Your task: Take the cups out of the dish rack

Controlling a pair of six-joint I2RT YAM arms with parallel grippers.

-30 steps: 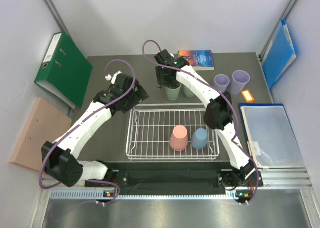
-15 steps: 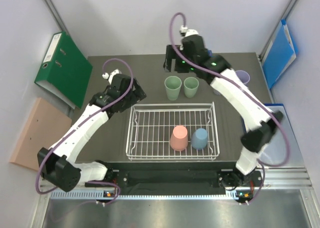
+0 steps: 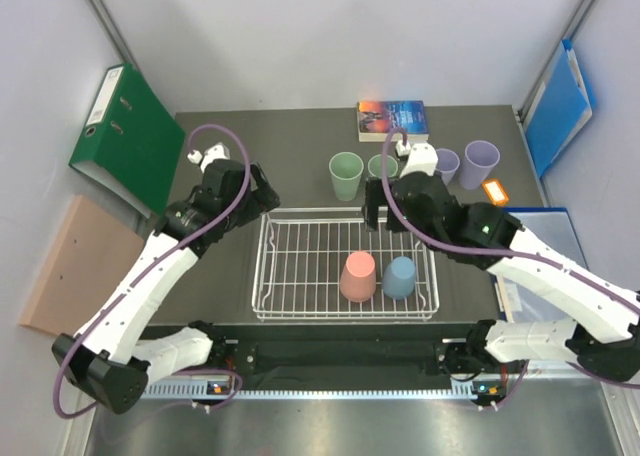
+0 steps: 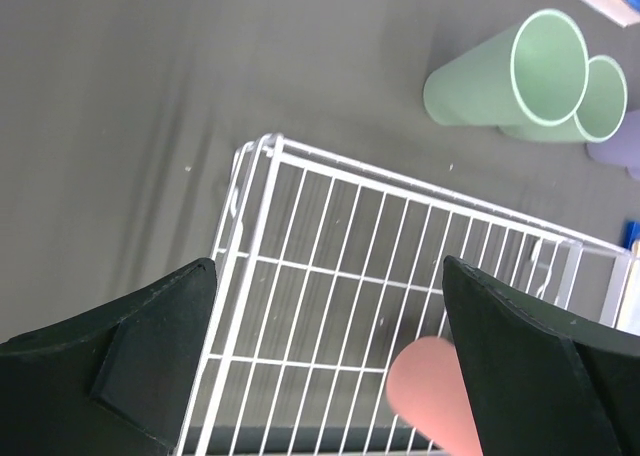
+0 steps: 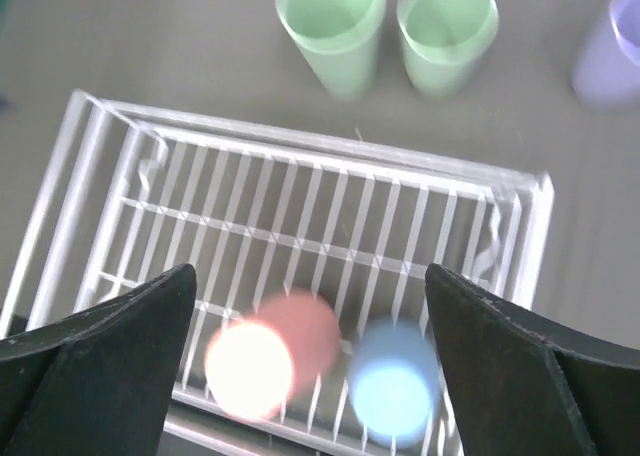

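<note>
The white wire dish rack holds a salmon pink cup and a light blue cup, both upside down at its near right. Two light green cups and two lavender cups stand upright on the table behind it. My left gripper is open and empty above the rack's far left corner; the pink cup shows by its right finger. My right gripper is open and empty, high above the rack, with the pink and blue cups below.
A book lies at the table's back edge. An orange tag lies near the lavender cups. A green binder and a wooden board are off the table's left side; a blue folder and a clear folder are on the right.
My right arm has swung from the green cups at the back to above the rack's far right part. My left gripper has shifted slightly left.
</note>
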